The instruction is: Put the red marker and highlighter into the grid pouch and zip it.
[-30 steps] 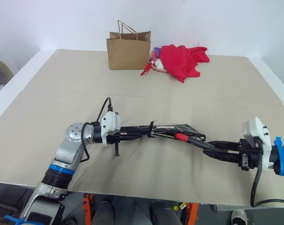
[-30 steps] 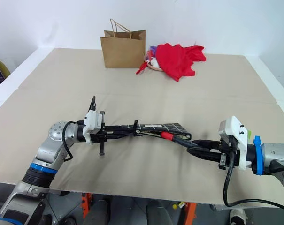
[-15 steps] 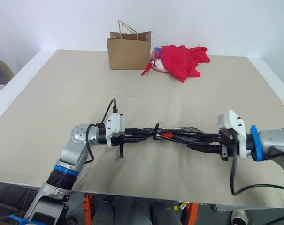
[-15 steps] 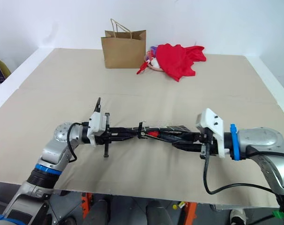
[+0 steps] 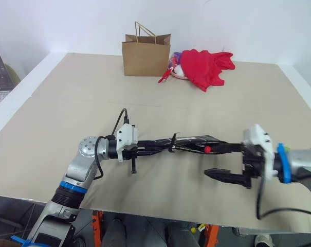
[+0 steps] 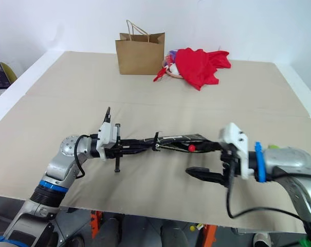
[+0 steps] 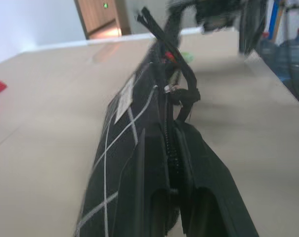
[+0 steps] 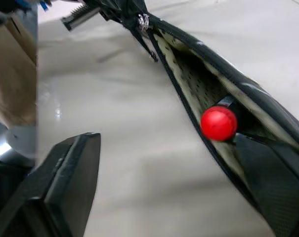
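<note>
Right gripper (image 5: 224, 161) now stands with its fingers spread wide and nothing between them, one finger lying along the pouch (image 5: 196, 140), the other below it. A second ago it was clamped on the marker (image 8: 219, 123), whose red end now sits inside the pouch mouth; the marker appears released and partly inserted. Left gripper (image 5: 163, 145) remains shut on the pouch's zipper end, holding it above the table (image 5: 68, 103). Highlighter (image 7: 187, 56) is possibly a green blur beyond the pouch. Zipper is not yet closed.
</note>
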Available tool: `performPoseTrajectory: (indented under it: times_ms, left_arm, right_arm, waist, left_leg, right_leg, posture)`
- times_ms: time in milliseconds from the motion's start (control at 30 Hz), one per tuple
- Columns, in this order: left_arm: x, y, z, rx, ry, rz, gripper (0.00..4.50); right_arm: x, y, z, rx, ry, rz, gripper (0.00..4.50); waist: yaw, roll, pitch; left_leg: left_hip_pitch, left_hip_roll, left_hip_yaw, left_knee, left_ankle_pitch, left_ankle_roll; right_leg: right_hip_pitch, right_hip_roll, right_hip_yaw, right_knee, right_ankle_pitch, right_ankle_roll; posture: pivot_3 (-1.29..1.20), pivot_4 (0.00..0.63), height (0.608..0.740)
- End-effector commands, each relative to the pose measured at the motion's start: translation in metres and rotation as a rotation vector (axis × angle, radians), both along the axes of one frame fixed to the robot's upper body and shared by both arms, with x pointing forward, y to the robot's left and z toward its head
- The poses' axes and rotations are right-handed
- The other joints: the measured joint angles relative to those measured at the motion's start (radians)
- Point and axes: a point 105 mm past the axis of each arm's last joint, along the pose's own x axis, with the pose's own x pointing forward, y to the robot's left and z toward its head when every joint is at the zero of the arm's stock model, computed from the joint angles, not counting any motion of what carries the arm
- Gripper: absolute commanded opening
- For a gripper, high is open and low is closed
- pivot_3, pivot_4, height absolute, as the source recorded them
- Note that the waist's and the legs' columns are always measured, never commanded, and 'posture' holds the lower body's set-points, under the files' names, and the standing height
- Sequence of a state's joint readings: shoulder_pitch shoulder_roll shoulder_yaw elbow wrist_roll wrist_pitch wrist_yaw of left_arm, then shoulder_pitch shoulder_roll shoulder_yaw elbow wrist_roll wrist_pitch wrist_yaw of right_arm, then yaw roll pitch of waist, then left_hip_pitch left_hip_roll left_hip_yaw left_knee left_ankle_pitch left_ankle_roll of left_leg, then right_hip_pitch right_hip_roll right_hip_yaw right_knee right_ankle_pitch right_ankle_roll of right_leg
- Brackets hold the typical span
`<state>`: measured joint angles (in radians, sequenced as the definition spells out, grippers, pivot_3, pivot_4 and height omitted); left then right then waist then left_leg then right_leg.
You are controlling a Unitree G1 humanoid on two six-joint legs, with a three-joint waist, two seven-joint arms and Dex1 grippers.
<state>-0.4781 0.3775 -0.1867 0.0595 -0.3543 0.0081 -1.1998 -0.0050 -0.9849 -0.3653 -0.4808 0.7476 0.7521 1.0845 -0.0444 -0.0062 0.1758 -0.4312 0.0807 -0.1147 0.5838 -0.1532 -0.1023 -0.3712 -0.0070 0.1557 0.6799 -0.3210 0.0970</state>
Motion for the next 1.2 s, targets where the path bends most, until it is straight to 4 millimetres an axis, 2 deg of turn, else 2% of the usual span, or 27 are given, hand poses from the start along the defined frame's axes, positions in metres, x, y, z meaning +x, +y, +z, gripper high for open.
performPoseTrajectory:
  times_ms: [33, 133, 200, 267, 367, 467, 600, 767, 867, 933, 1033, 1100, 1133, 1167, 1200]
  left_arm:
    - [0.0, 0.003, 0.009, -0.014, -0.027, 0.005, 0.0]
    - [0.0, 0.004, 0.008, -0.012, -0.026, 0.005, 0.0]
    - [0.0, 0.005, 0.008, -0.01, -0.026, 0.005, 0.0]
    - [0.001, 0.004, 0.008, -0.009, -0.027, 0.005, 0.0]
    - [0.0, 0.003, 0.009, -0.012, -0.029, 0.001, 0.0]
    - [-0.001, 0.001, 0.009, -0.015, -0.03, -0.001, 0.0]
    - [-0.002, 0.001, 0.009, -0.016, -0.03, -0.003, 0.0]
    - [-0.001, 0.002, 0.01, -0.012, -0.034, 0.001, 0.0]
    - [-0.002, 0.002, 0.01, -0.014, -0.035, 0.005, 0.0]
    - [-0.002, 0.003, 0.01, -0.015, -0.032, 0.006, 0.0]
    - [-0.002, 0.003, 0.01, -0.014, -0.031, 0.008, 0.0]
    - [-0.002, 0.004, 0.01, -0.012, -0.031, 0.008, 0.0]
    - [-0.002, 0.004, 0.01, -0.011, -0.032, 0.007, 0.0]
    - [-0.002, 0.004, 0.01, -0.01, -0.032, 0.006, 0.0]
    - [-0.002, 0.004, 0.01, -0.009, -0.032, 0.004, 0.0]
  right_arm:
    - [0.005, -0.041, 0.026, 0.112, -0.13, -0.309, 4.46]
    - [0.02, -0.088, 0.029, 0.122, -0.263, -0.695, 4.46]
    - [0.024, -0.123, 0.021, 0.066, -0.332, -0.992, 4.46]
    - [0.022, -0.141, 0.008, -0.001, -0.349, -1.173, 4.46]
    - [0.016, -0.149, -0.011, -0.063, -0.337, -1.311, 4.46]
    - [0.012, -0.149, -0.037, -0.02, -0.287, -1.434, 4.46]
    - [0.007, -0.162, -0.079, 0.018, -0.146, -1.588, 4.46]
    - [0.007, -0.156, -0.1, 0.081, -0.046, -1.615, 4.46]
    - [0.005, -0.15, -0.106, 0.133, -0.011, -1.638, 3.67]
    - [0.005, -0.147, -0.106, 0.137, -0.011, -1.645, 2.74]
    - [0.007, -0.143, -0.106, 0.132, -0.012, -1.639, 1.1]
    - [0.008, -0.139, -0.102, 0.096, -0.022, -1.603, 1.06]
    - [0.012, -0.133, -0.094, 0.077, -0.049, -1.549, 1.06]
    - [0.019, -0.125, -0.082, 0.079, -0.089, -1.469, 1.06]
    - [0.03, -0.107, -0.065, 0.118, -0.129, -1.331, 1.06]
  waist:
    - [-0.001, 0.0, 0.0]
    - [-0.005, -0.002, -0.001]
    - [-0.004, -0.001, -0.001]
    - [-0.004, 0.0, -0.001]
    - [-0.004, 0.001, -0.002]
    - [-0.005, 0.004, -0.002]
    - [-0.005, 0.005, -0.003]
    - [-0.006, 0.003, -0.004]
    - [-0.006, 0.001, -0.005]
    - [-0.006, -0.001, -0.006]
    - [-0.006, -0.002, -0.006]
    - [-0.006, -0.002, -0.006]
    - [-0.006, -0.002, -0.006]
    - [-0.006, -0.002, -0.006]
    - [-0.008, -0.001, -0.006]
  left_leg:
    - [0.0, 0.0, 0.0, 0.001, 0.0, 0.0]
    - [0.002, 0.0, 0.0, 0.001, 0.001, 0.001]
    - [0.002, 0.0, 0.0, 0.001, 0.002, 0.001]
    - [0.001, 0.0, 0.0, 0.001, 0.003, 0.0]
    - [0.001, 0.0, 0.0, -0.001, 0.003, 0.0]
    - [0.001, 0.0, 0.0, -0.002, 0.002, 0.001]
    - [0.001, 0.0, 0.0, -0.003, 0.003, 0.001]
    - [0.002, 0.0, 0.0, -0.001, 0.003, 0.001]
    - [0.003, 0.0, 0.0, -0.001, 0.003, 0.002]
    - [0.003, 0.0, 0.0, -0.001, 0.003, 0.002]
    - [0.002, 0.0, 0.0, -0.001, 0.003, 0.002]
    - [0.003, 0.0, 0.0, -0.002, 0.003, 0.002]
    - [0.003, 0.0, 0.0, -0.002, 0.003, 0.002]
    - [0.003, 0.0, 0.0, -0.003, 0.003, 0.002]
    - [0.003, 0.0, 0.0, -0.003, 0.003, 0.002]
  right_leg:
    - [0.001, 0.0, 0.0, 0.0, 0.0, 0.0]
    - [0.001, 0.001, 0.0, 0.001, 0.002, -0.001]
    - [0.001, 0.0, 0.0, 0.001, 0.003, -0.001]
    - [0.0, 0.0, 0.0, 0.001, 0.003, -0.001]
    - [0.0, 0.0, 0.0, 0.001, 0.002, -0.001]
    - [-0.001, 0.0, 0.0, 0.001, 0.001, -0.002]
    - [-0.001, 0.0, 0.0, 0.001, 0.001, -0.002]
    - [0.0, 0.0, 0.0, 0.001, 0.002, -0.002]
    - [0.0, 0.0, 0.0, 0.001, 0.003, -0.003]
    - [0.0, 0.0, 0.0, 0.001, 0.003, -0.003]
    - [0.0, 0.0, 0.0, 0.001, 0.003, -0.003]
    - [0.0, 0.0, 0.0, 0.001, 0.003, -0.003]
    - [0.0, 0.0, 0.0, 0.001, 0.003, -0.003]
    - [0.0, 0.0, 0.0, 0.001, 0.002, -0.003]
    - [0.0, 0.0, 0.0, 0.001, 0.002, -0.003]
  posture:
    - [0.0, 0.15, 0.74]
    - [0.0, 0.15, 0.74]
    - [0.0, 0.15, 0.74]
    - [0.0, 0.15, 0.74]
    - [0.0, 0.15, 0.74]
    - [0.0, 0.15, 0.74]
    - [0.0, 0.15, 0.74]
    - [0.0, 0.15, 0.74]
    - [0.0, 0.15, 0.74]
    - [0.0, 0.15, 0.74]
    - [0.0, 0.15, 0.74]
    - [0.0, 0.15, 0.74]
    - [0.0, 0.15, 0.74]
    - [0.0, 0.15, 0.74]
    - [0.0, 0.15, 0.74]
